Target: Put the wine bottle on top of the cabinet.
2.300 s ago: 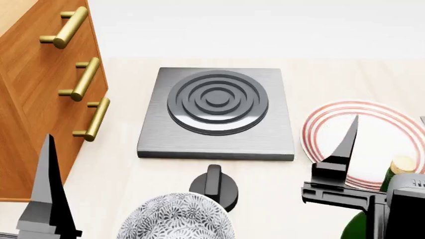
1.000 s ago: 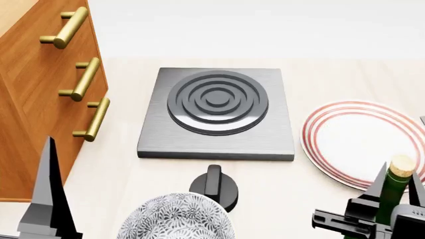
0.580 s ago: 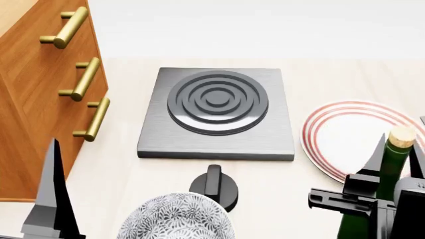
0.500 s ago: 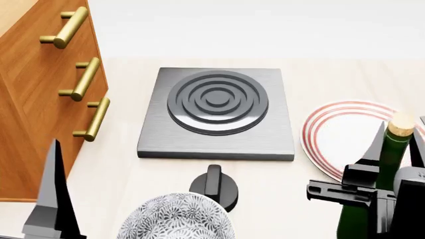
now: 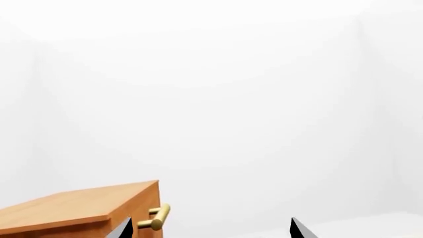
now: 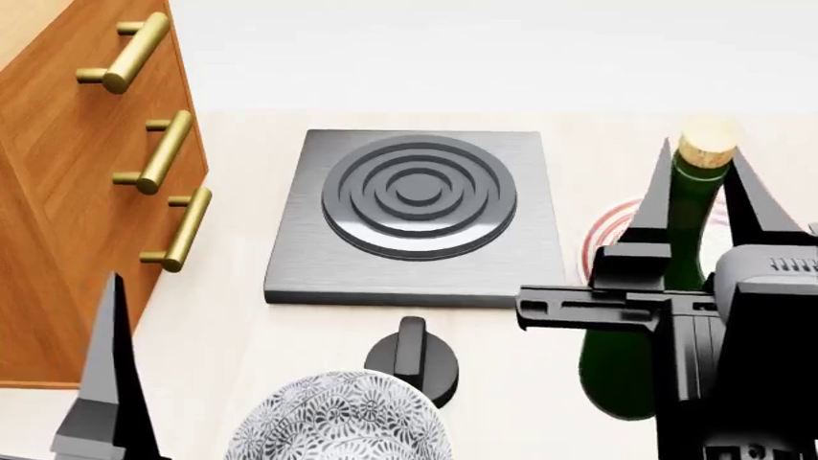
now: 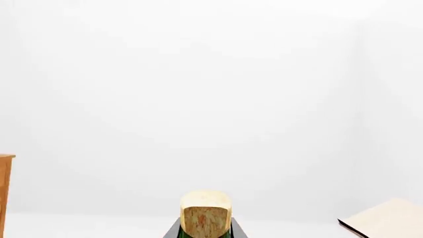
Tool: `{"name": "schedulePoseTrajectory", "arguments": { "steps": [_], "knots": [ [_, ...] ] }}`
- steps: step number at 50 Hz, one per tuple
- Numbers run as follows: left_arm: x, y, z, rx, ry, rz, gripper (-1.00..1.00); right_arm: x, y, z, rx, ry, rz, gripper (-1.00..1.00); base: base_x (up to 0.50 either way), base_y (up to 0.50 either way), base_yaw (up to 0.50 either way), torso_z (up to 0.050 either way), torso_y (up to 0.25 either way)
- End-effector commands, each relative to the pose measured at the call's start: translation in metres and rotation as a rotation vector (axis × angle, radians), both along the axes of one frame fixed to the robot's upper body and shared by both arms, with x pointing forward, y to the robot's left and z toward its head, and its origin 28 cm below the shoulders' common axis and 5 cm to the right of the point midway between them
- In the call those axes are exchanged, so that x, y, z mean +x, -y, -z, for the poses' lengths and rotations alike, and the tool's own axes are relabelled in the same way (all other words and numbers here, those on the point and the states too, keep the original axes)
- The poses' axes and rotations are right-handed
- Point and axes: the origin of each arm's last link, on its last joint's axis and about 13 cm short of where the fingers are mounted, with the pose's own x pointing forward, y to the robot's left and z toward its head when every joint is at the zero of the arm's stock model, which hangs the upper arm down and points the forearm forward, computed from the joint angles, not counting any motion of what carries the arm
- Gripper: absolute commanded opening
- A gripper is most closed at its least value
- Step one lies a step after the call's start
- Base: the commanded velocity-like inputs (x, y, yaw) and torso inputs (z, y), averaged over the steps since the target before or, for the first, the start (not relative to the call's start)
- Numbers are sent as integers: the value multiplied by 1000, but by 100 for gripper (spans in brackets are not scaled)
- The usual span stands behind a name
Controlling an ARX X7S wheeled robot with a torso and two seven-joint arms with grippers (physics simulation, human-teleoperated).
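A: Wine bottle (image 6: 687,230) sits upright in our right gripper (image 6: 696,206), fingers (image 6: 653,206) clamped on both sides of its neck, cork on top. It's held over the counter, in front of the red-ringed plate (image 6: 611,230).

B: And the left gripper (image 6: 109,402)?

A: We see only one dark finger at the head view's lower left; the wrist view shows two tips set wide apart, holding nothing.

B: Cabinet (image 6: 71,192)?

A: Far left, well apart from the bottle. Burner plate (image 6: 416,216), knob (image 6: 412,353) and patterned bowl (image 6: 339,422) lie between.
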Motion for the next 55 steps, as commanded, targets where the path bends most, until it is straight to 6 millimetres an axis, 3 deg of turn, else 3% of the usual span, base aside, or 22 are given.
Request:
{"name": "schedulePoseTrajectory", "arguments": {
  "steps": [1, 19, 46, 55],
  "knots": [
    [0, 1, 1, 6, -10, 13, 100, -6, -12, -19, 26, 64, -100, -100, 0, 0, 0, 0, 0],
    [-2, 9, 7, 31, -52, 73, 100, -7, -34, -34, 30, 93, -244, -100, 0, 0, 0, 0, 1],
    [-2, 21, 14, 39, -76, 136, 100, 5, -63, -30, 8, 79, -371, -100, 0, 0, 0, 0, 0],
    [0, 36, 14, 46, -90, 197, 100, 10, -67, -33, 18, 84, -378, -100, 0, 0, 0, 0, 1]
  ]
}}
